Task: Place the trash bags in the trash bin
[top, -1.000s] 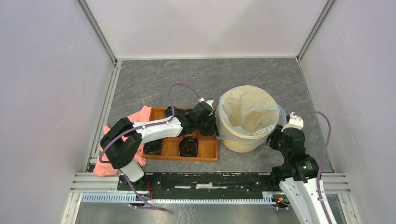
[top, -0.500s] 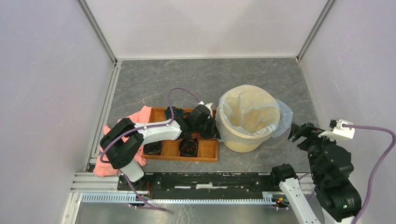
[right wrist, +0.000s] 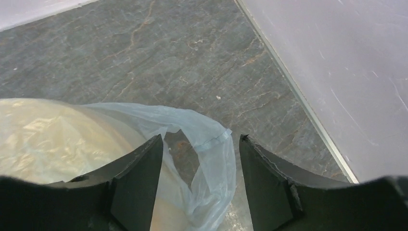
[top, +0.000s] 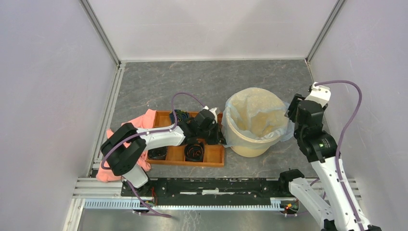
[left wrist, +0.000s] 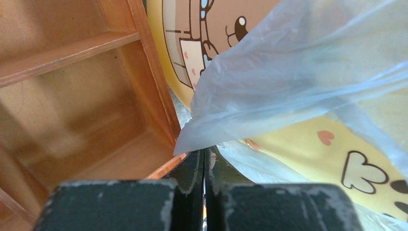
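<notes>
Pale-blue translucent film bag (top: pixel 255 110), corner pinched by the left gripper (left wrist: pixel 204 156), needs the spread right gripper (right wrist: pixel 199 144) squarely over its loose flap.

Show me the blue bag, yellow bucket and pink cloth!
blue bag (right wrist: pixel 216 155): right wrist view, loose flap.
yellow bucket (top: pixel 250 150): top external view, front wall.
pink cloth (top: pixel 143 119): top external view, far corner.

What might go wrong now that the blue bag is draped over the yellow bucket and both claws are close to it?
1. The left gripper looks shut on a corner of the thin trash bag. A hard pull could tear the film or tip the trash bin toward the tray.
2. The right gripper is open above a loose flap hanging outside the rim. If it misses, that side may slip off.
</notes>
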